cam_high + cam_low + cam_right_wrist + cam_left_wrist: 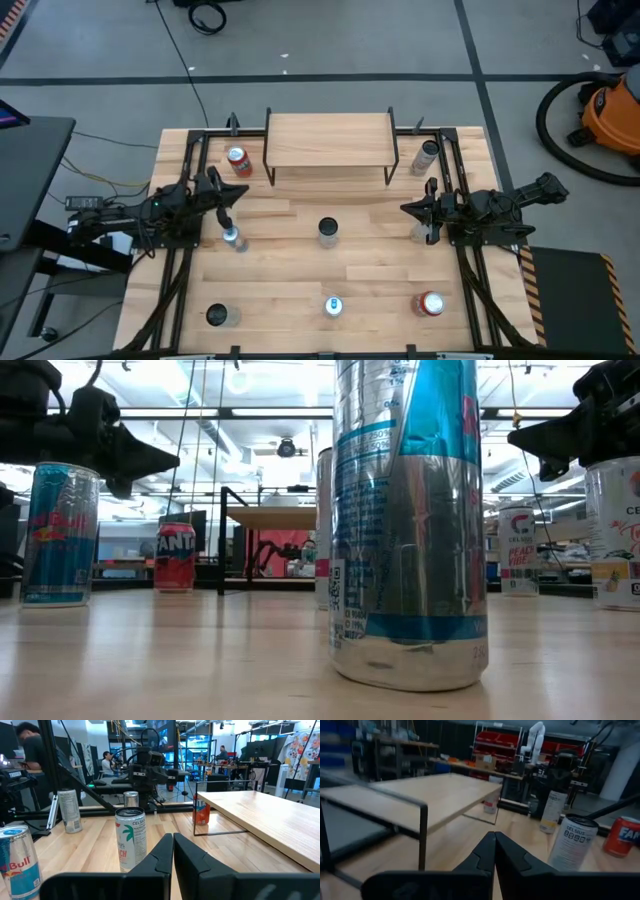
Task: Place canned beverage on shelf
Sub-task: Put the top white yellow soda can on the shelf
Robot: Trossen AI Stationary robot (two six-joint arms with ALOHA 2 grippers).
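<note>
Cans (328, 231) stand scattered on the desk (290, 280), shelf (328, 139) bare; left end effector (240, 193) and right end effector (407, 208) closed, empty, awaiting pickup.

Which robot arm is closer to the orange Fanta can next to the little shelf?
Left. The left pincer, shut, sits just in front of the orange Fanta soda can; the right pincer, also shut, waits far across the table in front and to the right of the low light-wood shelf.

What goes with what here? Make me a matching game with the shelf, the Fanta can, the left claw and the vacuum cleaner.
1 shelf
2 Fanta can
3 left claw
4 vacuum cleaner

A shut, empty
B orange
C no can on top
D beside the shelf's end on the left arm's side

Pairs: 1-C, 2-D, 3-A, 4-B
</note>
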